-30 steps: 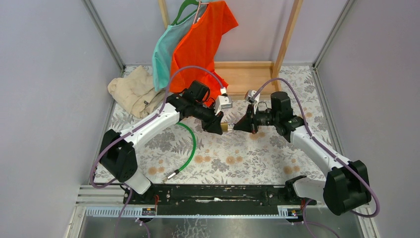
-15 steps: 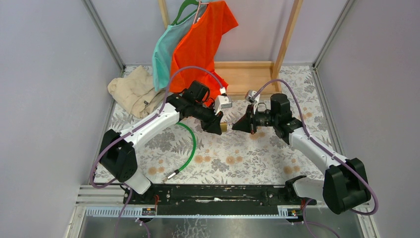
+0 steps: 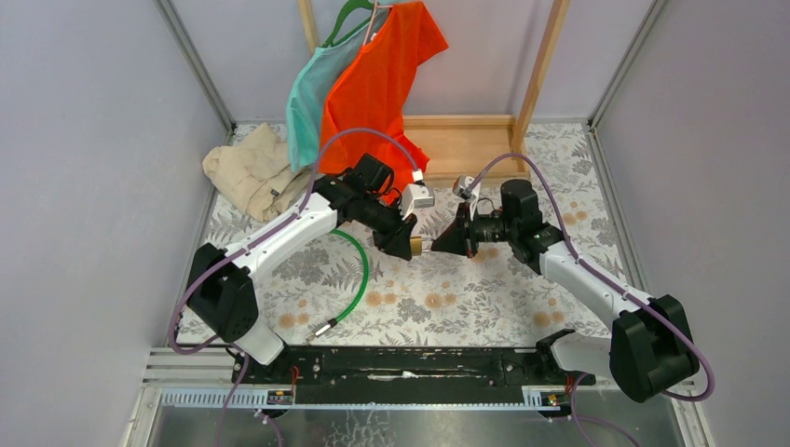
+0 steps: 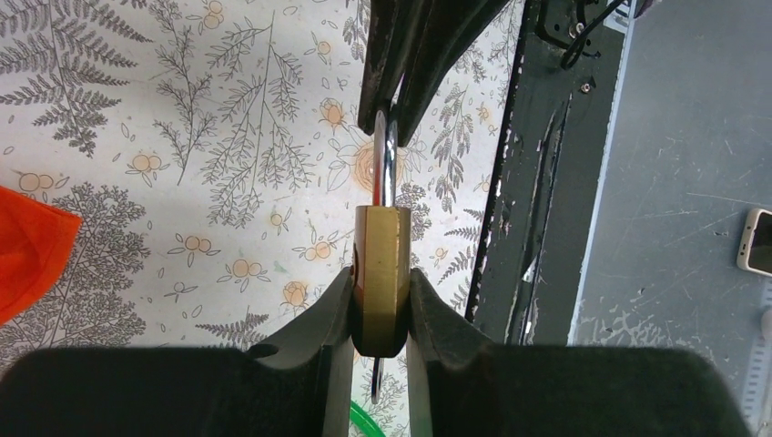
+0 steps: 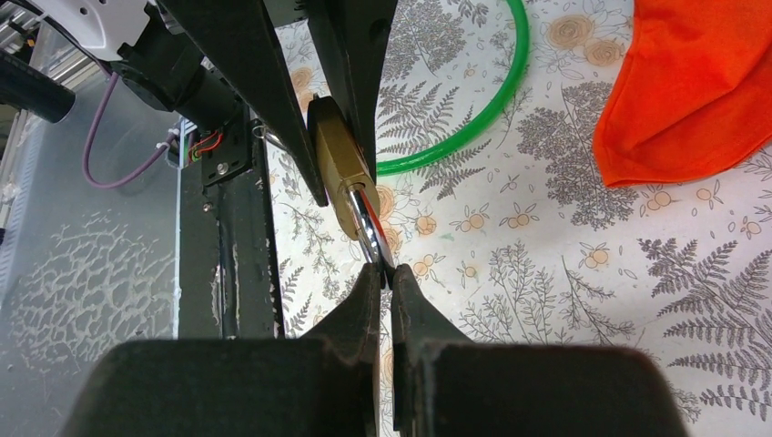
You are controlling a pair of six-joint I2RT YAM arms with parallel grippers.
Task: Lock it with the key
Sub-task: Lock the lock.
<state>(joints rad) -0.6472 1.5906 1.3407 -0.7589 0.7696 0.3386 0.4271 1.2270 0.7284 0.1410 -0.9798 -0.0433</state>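
Left gripper [image 4: 380, 278] clamped on the brass padlock [image 5: 339, 159] body, lifted off the table so both ends are reachable. Right gripper [image 5: 382, 273], at the lock's 3 o'clock in the top view, is pinched tight on the shackle [image 4: 385, 168], likely to push it home. Key: orange head not visible in any view. A thin metal sliver [image 4: 377, 387] at the lock's 6 o'clock in the left wrist view may be it, can't tell. Green cable [image 3: 359, 270] lies at 7 o'clock.

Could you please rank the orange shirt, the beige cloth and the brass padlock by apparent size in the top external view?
1. orange shirt, largest
2. beige cloth
3. brass padlock, smallest, though partly hidden
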